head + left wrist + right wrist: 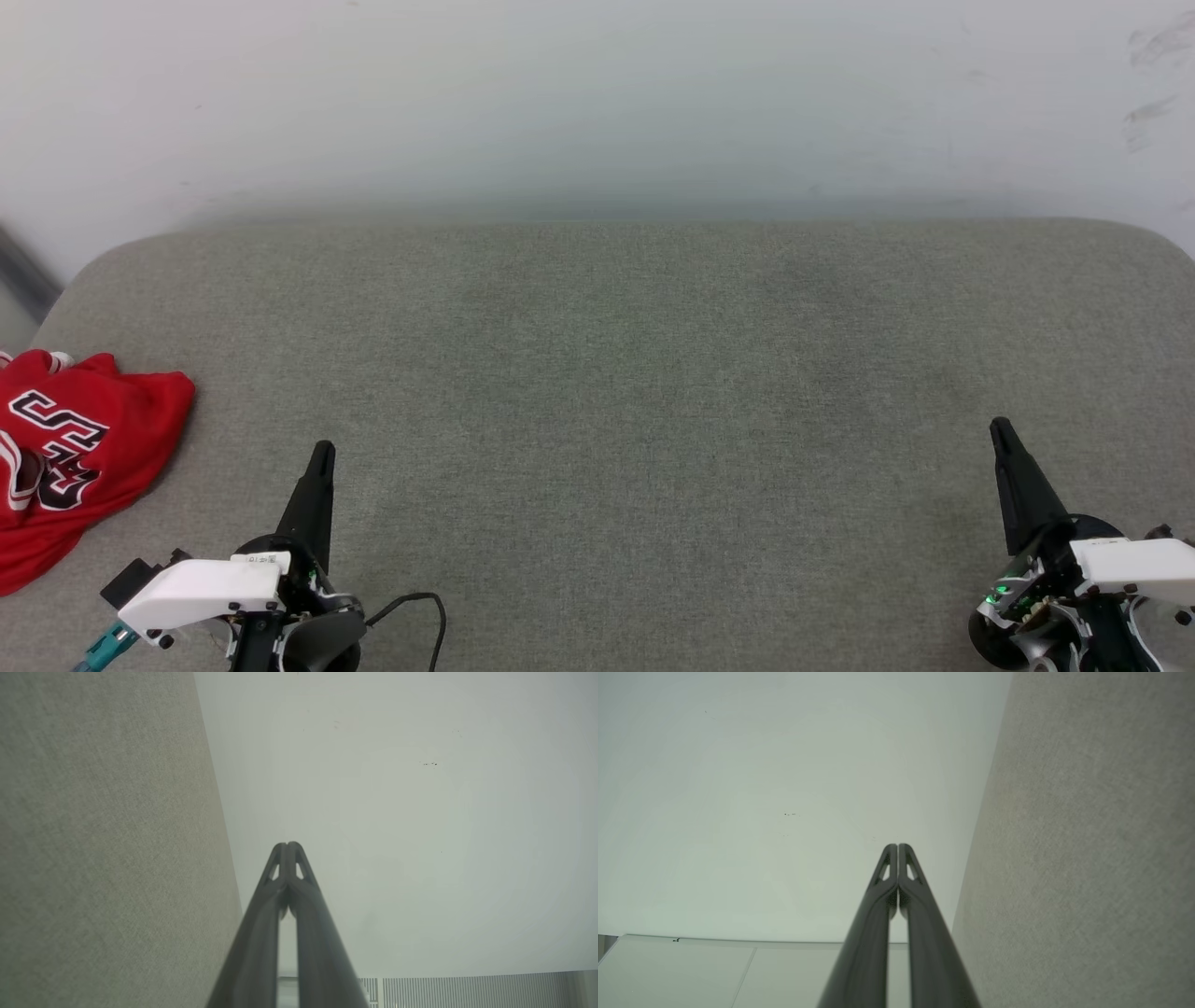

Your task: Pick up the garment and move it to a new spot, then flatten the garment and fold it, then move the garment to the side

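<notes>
The garment [79,448], a red jersey with black-and-white lettering, lies crumpled at the far left edge of the grey padded surface [616,373] in the head view, partly cut off by the frame. My left gripper [323,450] hovers to the garment's right, shut and empty, apart from the cloth. At the lower right my right gripper [999,427] is shut too, holding nothing. In the left wrist view the left gripper [287,844] has its tips pressed together. The right gripper [897,846] in the right wrist view is likewise closed.
A pale wall [597,103] rises right behind the padded surface. The surface has rounded back corners and a wide bare middle between the two grippers. A black cable [420,607] loops by the left wrist.
</notes>
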{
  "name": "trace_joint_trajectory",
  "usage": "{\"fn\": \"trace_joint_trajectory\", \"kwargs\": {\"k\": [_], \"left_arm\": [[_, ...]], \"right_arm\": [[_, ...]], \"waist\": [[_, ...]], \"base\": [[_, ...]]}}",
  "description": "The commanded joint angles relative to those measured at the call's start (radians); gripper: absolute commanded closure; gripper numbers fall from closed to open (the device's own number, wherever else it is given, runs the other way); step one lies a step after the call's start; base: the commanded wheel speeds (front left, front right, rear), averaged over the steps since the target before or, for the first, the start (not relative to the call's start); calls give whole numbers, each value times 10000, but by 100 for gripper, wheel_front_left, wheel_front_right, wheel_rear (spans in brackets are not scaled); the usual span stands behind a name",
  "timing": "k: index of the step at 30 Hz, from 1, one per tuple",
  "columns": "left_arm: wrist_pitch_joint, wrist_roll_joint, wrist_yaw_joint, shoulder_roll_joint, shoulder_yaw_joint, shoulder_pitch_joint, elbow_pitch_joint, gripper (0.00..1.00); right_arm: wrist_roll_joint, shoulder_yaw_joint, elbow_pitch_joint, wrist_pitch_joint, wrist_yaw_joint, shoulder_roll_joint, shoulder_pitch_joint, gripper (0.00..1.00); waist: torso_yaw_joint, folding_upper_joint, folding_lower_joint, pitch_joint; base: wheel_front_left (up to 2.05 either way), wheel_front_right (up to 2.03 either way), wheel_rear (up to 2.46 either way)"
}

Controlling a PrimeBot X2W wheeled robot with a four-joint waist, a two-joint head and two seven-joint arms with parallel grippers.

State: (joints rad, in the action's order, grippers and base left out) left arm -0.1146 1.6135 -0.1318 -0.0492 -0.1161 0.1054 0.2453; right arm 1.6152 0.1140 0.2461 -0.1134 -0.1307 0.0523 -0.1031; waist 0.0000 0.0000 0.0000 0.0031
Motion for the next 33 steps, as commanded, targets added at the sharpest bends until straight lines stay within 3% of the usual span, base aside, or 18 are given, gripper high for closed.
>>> {"fn": "trace_joint_trajectory", "kwargs": {"k": [1,15,16,33], "left_arm": [[-10,-16,-29,20,-10,69,4,100],[-10,-16,-29,20,-9,69,4,100],[-8,-16,-29,20,-9,69,4,0],[733,-660,8,4,622,-147,-704,0]], "right_arm": [[-51,-8,10,5,0,-38,-127,100],[-51,-8,10,5,0,-38,-127,100],[-51,-8,10,5,0,-38,-127,0],[-846,-519,-508,711,0,149,329,0]], "waist": [[0,0,0,0],[0,0,0,0],[0,0,0,0],[-1,0,0,4]], "base": [[0,0,0],[0,0,0],[0,0,0],[0,0,0]]}}
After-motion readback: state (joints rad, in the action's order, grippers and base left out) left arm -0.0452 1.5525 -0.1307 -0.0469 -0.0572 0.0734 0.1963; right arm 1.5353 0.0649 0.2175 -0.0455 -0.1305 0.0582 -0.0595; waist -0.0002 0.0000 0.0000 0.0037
